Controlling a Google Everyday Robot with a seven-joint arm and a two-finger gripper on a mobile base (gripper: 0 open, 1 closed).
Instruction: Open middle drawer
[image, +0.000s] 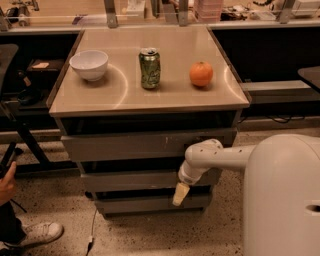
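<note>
The grey cabinet has three stacked drawer fronts under a tan top (115, 95). The middle drawer (130, 180) is the wide, shallow, plain front between the taller scratched front (130, 146) and the lowest front (145, 204). My gripper (180, 194) hangs from the white arm (210, 157), pointing down. It sits in front of the right part of the middle drawer's lower edge, over the dark gap above the lowest front. The middle drawer's front stands about in line with the other fronts, and none of its inside shows.
On the cabinet top stand a white bowl (89, 65), a green can (150, 68) and an orange (201, 74). A person's hand (6, 184) and white shoe (35, 234) are at the lower left. My white body (282, 200) fills the lower right. A cable (92, 235) lies on the floor.
</note>
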